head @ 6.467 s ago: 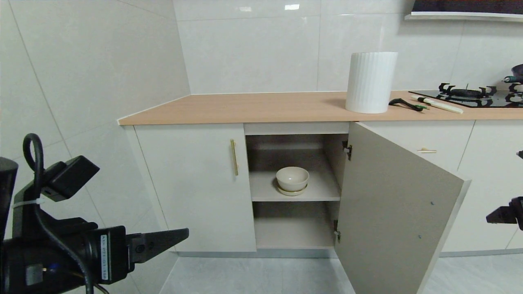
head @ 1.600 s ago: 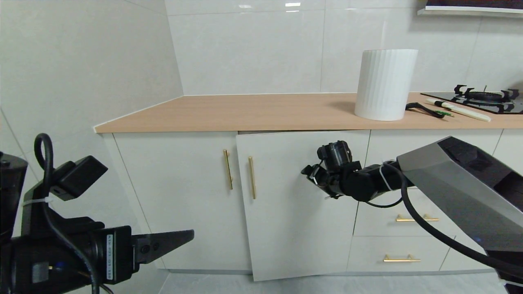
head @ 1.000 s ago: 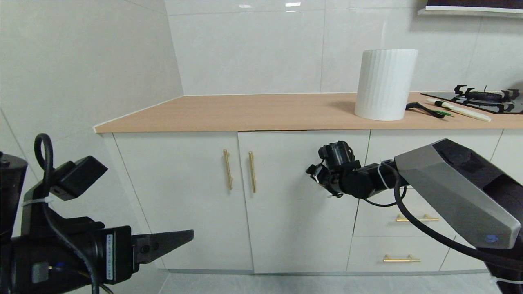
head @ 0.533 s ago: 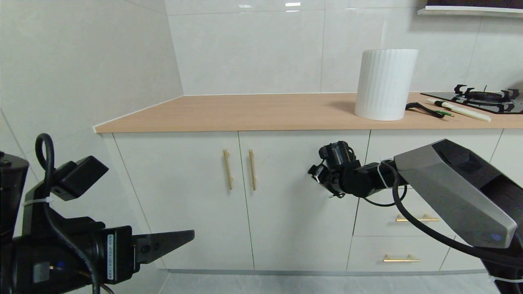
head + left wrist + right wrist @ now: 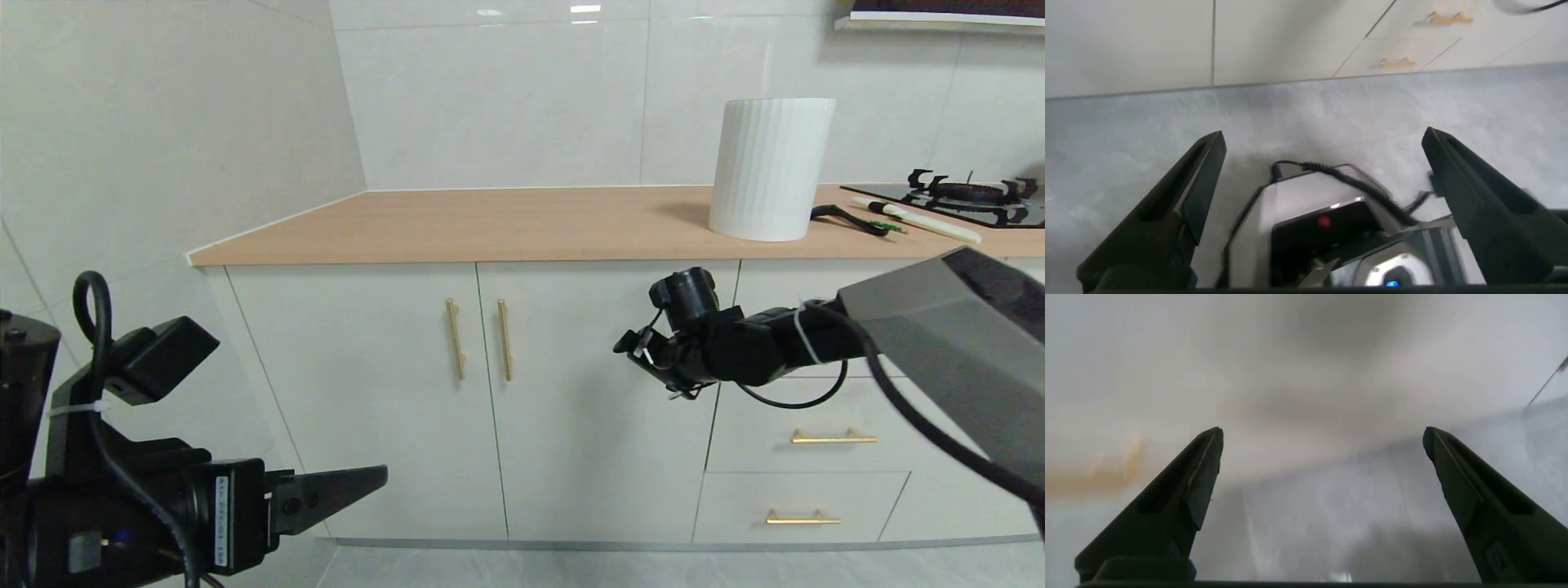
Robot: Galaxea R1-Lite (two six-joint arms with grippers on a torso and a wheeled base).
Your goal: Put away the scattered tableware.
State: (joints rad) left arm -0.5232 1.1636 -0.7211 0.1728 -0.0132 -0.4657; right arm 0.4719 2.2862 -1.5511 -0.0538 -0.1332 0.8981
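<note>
1. Tableware [image 5: 916,220] lies on the table [image 5: 490,224], just right of the white canister [image 5: 771,167].
2. Both claws gape empty: right claw [image 5: 1321,437] below the canister, left claw [image 5: 1323,135] lower-left.
3. Slim handles may skid when pinched.

White ribbed canister [image 5: 771,167]: above right claw [image 5: 635,349], slightly rightward, on countertop [image 5: 506,224].
Hob [image 5: 963,196]: farther right, above claw.
Drawers [image 5: 804,408]: right, below claw.
</note>
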